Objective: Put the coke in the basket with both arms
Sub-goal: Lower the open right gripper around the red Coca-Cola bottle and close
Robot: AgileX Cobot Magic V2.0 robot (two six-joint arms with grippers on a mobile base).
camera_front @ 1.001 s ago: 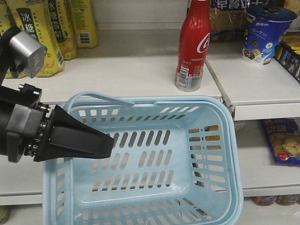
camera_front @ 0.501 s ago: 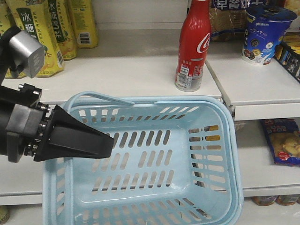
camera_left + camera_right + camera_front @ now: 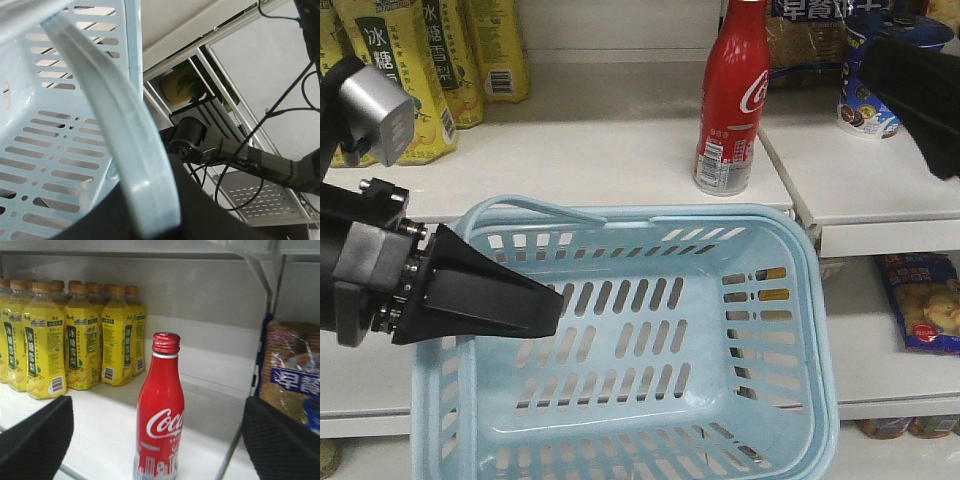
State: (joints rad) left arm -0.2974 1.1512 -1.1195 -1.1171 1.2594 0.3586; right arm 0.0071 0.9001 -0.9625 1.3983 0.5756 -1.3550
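- Coke bottle (image 3: pixel 730 100) upright on white shelf (image 3: pixel 570 150), long axis vertical, red cap up, just beyond far rim of pale blue basket (image 3: pixel 800 290).
- Right gripper (image 3: pixel 157 440) nearer of the two: fingers (image 3: pixel 37 437) spread wide and empty, bottle centred between them, straight ahead, not touched.
- Left gripper (image 3: pixel 556 303) closed on basket's left rim, holding basket in front of shelf, mouth up.
- Next move, by judgement: level advance, then closing around bottle's body below the neck.
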